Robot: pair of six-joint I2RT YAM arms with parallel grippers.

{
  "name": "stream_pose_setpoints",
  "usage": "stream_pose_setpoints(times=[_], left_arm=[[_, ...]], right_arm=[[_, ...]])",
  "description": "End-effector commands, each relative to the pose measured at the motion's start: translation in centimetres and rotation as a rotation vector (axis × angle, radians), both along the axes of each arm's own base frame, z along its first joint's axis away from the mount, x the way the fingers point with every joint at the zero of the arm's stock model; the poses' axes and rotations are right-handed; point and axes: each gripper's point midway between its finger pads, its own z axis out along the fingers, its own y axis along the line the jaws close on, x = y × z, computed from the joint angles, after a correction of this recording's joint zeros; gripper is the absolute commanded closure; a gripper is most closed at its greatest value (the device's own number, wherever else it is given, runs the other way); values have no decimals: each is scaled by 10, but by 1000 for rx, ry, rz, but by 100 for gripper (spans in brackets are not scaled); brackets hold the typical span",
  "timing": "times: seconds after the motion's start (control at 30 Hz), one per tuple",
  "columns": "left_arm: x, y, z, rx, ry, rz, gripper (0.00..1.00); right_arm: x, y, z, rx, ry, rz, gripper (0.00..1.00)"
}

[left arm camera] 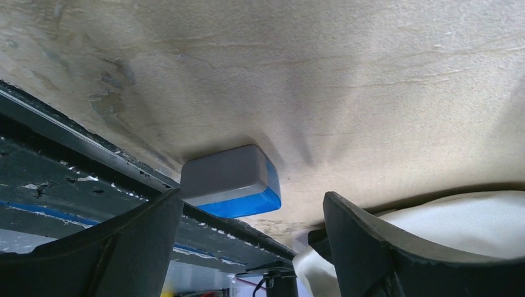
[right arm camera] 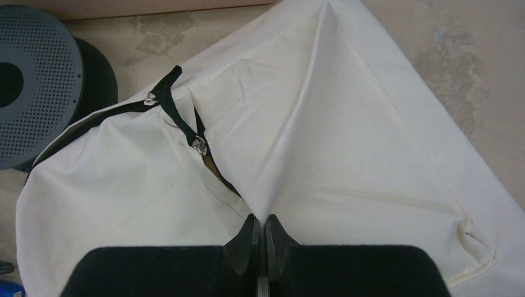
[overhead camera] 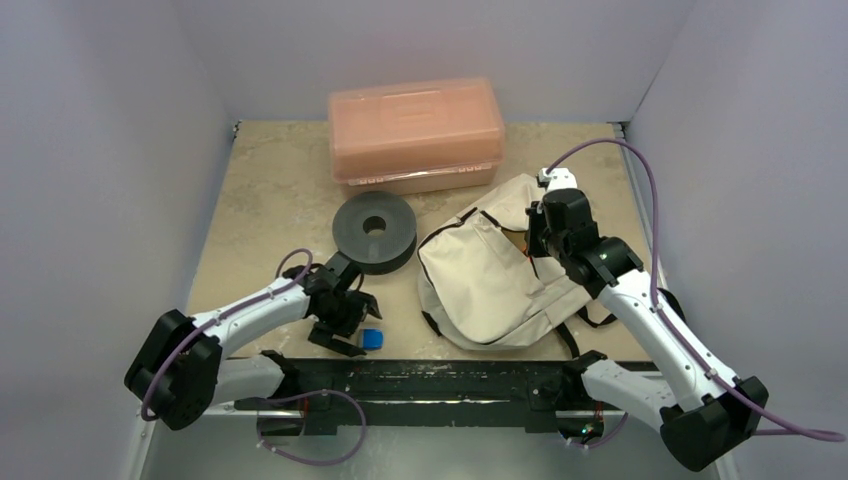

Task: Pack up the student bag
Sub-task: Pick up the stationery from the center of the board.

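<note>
The cream student bag (overhead camera: pixel 490 275) lies right of centre on the table, its black zip partly open. My right gripper (overhead camera: pixel 537 238) is shut on a fold of the bag's fabric (right arm camera: pixel 291 179) beside the zip opening and lifts it into a ridge. A small blue and grey block (overhead camera: pixel 371 340) lies near the table's front edge. My left gripper (overhead camera: pixel 345 325) is open around it; in the left wrist view the block (left arm camera: pixel 230 182) sits between the two spread fingers. A grey disc (overhead camera: pixel 374 232) lies left of the bag.
A salmon-pink plastic box (overhead camera: pixel 416 133) stands at the back, closed. The black rail (overhead camera: pixel 430 380) runs along the front edge just in front of the block. The bag's black straps (overhead camera: pixel 590 320) trail toward the right arm. White walls enclose the table.
</note>
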Motion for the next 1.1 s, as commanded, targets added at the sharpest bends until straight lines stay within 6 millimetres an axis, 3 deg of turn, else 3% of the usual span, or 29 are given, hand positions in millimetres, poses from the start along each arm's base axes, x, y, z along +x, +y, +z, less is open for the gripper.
stream_pose_setpoints(times=[0.0,0.13,0.27,0.5,0.7,0.8,0.9,0.97,1.07], left_arm=[[-4,1,-5,-1,37,28,18],[-3,2,-10,5,30,33,32],[-2,4,-11,17,22,29,35],[9,10,0,58,-63,-24,50],[50,7,50,83,-334,-158,60],[76,-10,81,35,-526,-281,61],[95,-45,118,-121,-756,-421,65],[114,-90,173,-342,-1097,-545,65],[104,-134,218,-662,-1313,-641,66]], right_arm=[[5,10,23,53,-82,30,100],[5,11,22,57,-81,32,100],[5,11,21,61,-81,33,100],[8,12,22,57,-89,34,100],[7,12,22,52,-82,40,100],[8,12,21,51,-79,37,100],[6,11,22,49,-75,39,100],[6,11,20,53,-86,35,100],[4,13,22,69,-78,41,100]])
